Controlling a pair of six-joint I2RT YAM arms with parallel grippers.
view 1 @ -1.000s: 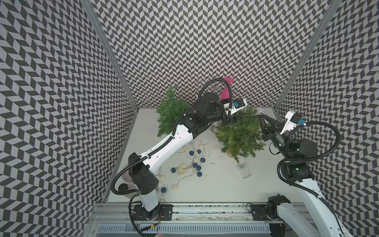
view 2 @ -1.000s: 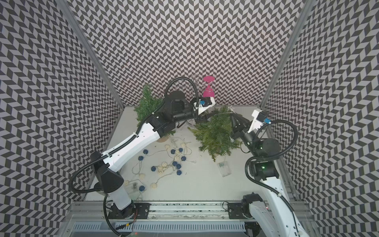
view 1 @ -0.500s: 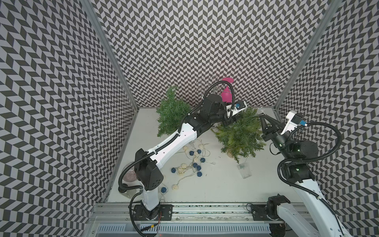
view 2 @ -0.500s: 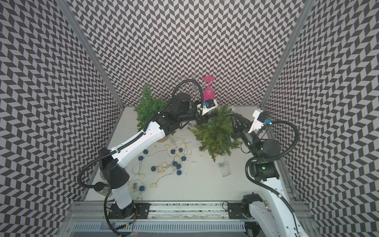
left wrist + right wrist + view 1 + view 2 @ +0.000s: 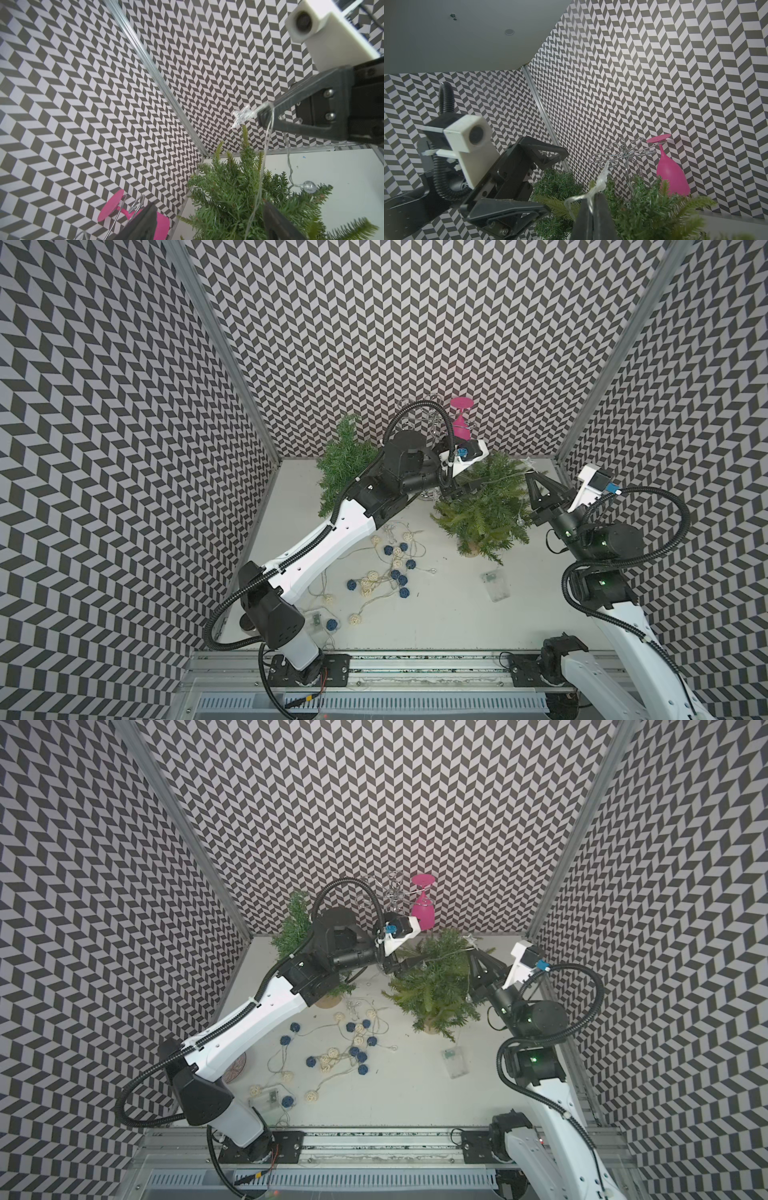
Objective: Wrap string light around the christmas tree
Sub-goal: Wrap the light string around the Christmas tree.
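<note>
The christmas tree (image 5: 486, 510) (image 5: 436, 986) stands right of the table's middle, between my two arms. A thin clear string light (image 5: 262, 166) with a star (image 5: 242, 117) at its end and a round bulb (image 5: 309, 186) hangs over the tree's top. My right gripper (image 5: 531, 477) (image 5: 593, 197) is shut on this wire just behind the star, at the tree's right side. At the tree's left, my left gripper (image 5: 469, 486) (image 5: 209, 226) stands open above the upper branches. The wire runs down between its fingers and neither finger presses it.
A second small tree (image 5: 338, 464) stands at the back left. A wire rack with a pink glass (image 5: 461, 423) hanging upside down is at the back wall. A string of blue and cream balls (image 5: 390, 568) lies on the table. A clear box (image 5: 495, 585) lies in front of the tree.
My left gripper has moved a little to the left over the tree, and its jaws are open. The right gripper has stayed in place, still shut on the wire.
</note>
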